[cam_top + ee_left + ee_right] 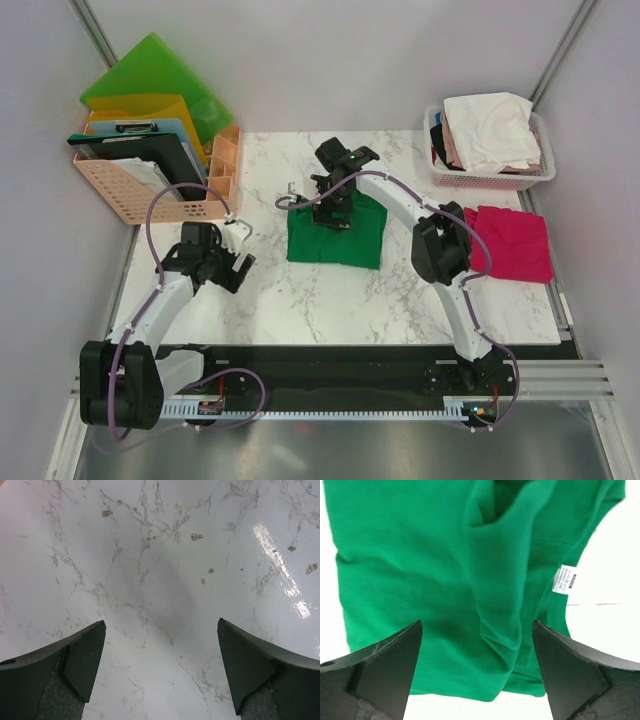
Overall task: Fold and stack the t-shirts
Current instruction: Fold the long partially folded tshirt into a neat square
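A deep green t-shirt lies folded into a rough rectangle in the middle of the marble table. My right gripper hovers over its far half, open. In the right wrist view the green cloth fills the frame with a raised crease and a white label, and nothing sits between the fingers of my right gripper. A magenta-red t-shirt lies folded at the right edge. My left gripper is open over bare marble at the left, and its wrist view shows my left gripper holding nothing.
A pink basket at the back right holds a white t-shirt and a pale pink one. At the back left an orange file rack stands with green folders and a clipboard.
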Available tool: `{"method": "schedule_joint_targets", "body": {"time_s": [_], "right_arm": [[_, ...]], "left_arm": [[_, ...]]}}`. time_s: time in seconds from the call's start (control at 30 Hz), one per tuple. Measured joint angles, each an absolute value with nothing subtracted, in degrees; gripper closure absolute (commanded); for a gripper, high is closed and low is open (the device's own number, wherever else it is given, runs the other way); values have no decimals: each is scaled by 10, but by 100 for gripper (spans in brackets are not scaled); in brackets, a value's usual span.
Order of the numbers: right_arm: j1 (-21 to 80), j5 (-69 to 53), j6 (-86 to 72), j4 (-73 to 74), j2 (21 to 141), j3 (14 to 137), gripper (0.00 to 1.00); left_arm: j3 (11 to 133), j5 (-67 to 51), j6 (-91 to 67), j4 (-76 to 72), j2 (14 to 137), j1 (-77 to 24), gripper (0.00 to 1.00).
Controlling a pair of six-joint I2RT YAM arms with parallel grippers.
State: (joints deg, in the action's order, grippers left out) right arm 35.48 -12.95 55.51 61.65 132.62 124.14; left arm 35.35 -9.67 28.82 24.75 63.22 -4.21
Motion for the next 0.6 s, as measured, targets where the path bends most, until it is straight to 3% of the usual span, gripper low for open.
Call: {"method": "schedule_joint_targets", "body": {"time_s": [0.2, 0.4, 0.43, 0.5, 0.6], "right_arm": [[350, -102, 529, 561, 1296, 1199, 2], [350, -58, 490, 466, 1161, 1073, 2], [350, -54, 480, 451, 1133, 1050, 56], [350, -57, 460, 436, 1086, 1010, 100], [347, -89, 418, 423, 1033, 945, 100]], "left_arm": [[333, -103, 288, 252, 630, -42, 0], [327, -106, 288, 251, 623, -42, 0], [326, -106, 288, 251, 622, -42, 0], [325, -107, 288, 250, 622, -42, 0], [324, -107, 288, 248, 622, -42, 0]]}}
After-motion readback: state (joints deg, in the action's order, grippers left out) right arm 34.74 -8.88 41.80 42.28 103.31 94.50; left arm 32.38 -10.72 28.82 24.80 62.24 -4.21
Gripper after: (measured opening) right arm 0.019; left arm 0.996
